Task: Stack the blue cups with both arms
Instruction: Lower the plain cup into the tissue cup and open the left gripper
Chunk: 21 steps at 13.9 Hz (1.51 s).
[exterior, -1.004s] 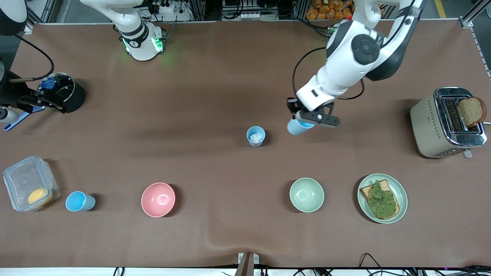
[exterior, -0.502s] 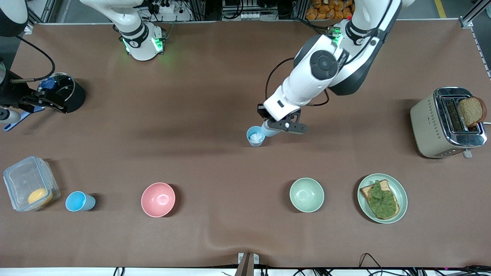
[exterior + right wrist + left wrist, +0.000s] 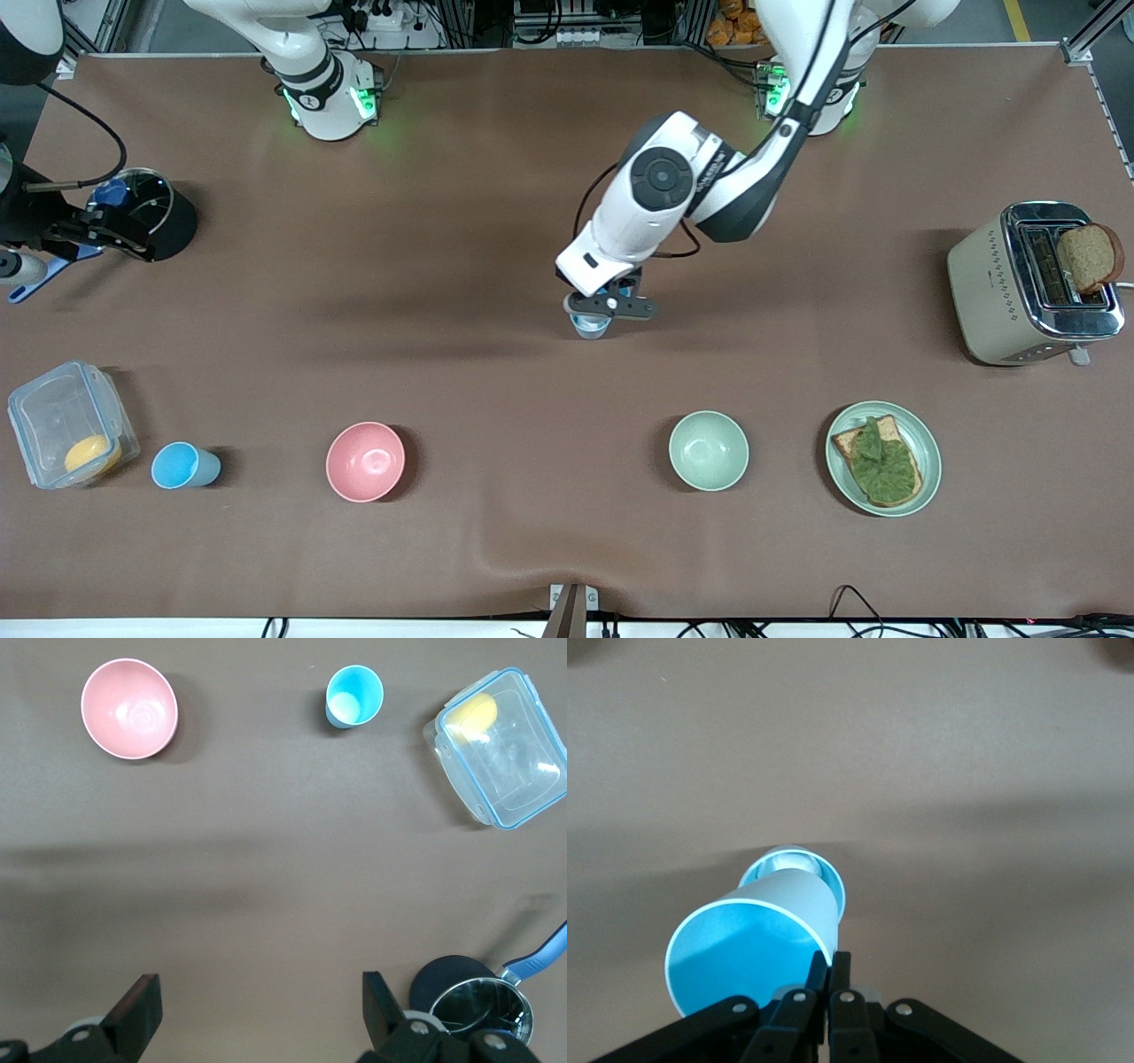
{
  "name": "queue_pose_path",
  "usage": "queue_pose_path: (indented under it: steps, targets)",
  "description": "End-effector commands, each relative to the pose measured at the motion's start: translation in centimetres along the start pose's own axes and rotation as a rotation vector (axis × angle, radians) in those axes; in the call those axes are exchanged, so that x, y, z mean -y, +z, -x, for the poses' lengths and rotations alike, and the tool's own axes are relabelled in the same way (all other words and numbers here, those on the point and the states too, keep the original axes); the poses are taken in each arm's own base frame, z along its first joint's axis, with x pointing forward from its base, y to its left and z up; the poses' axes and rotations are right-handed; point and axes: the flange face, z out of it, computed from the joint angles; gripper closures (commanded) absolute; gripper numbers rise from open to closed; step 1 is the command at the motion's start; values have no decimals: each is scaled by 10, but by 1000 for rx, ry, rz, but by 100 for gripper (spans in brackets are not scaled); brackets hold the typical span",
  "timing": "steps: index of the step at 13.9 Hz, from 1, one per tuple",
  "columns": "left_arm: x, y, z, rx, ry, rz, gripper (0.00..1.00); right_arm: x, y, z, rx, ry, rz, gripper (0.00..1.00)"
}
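I see the left gripper (image 3: 829,992) clamped on the rim of a tilted light-blue cup (image 3: 749,943), directly over the standing cup (image 3: 589,326) mid-table. A third cup (image 3: 183,466) sits beside the pink bowl (image 3: 365,461) on brown matting (image 3: 461,266). The right gripper (image 3: 257,1014) waits, fingers apart, above the pot (image 3: 478,1010).

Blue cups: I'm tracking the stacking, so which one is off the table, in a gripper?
The bright blue cup pinched at its rim by the left gripper, over the grey-blue cup mid-table. The third cup stands beside the plastic container.
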Motion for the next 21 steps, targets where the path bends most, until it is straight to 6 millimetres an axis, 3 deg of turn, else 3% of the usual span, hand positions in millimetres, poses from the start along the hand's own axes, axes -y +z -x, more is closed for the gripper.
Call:
queue_pose_path:
  steps: [1, 13, 14, 18, 21]
  targets:
    - [-2, -1, -7, -3, -23, 5, 100, -5, -2, -2, 2, -6, -12, 0]
    - [-2, 15, -5, 15, -28, -5, 100, -5, -1, -2, 5, -6, -9, 0]
    - [-3, 14, -5, 11, -26, -2, 97, -5, 0, -2, 8, -8, -10, 0]
    - [-4, 16, -3, 11, -24, -2, 61, -4, -2, -1, 6, -9, -9, 0]
    - [-2, 20, -5, 11, -24, -5, 44, -4, -1, -2, 8, -8, -9, 0]
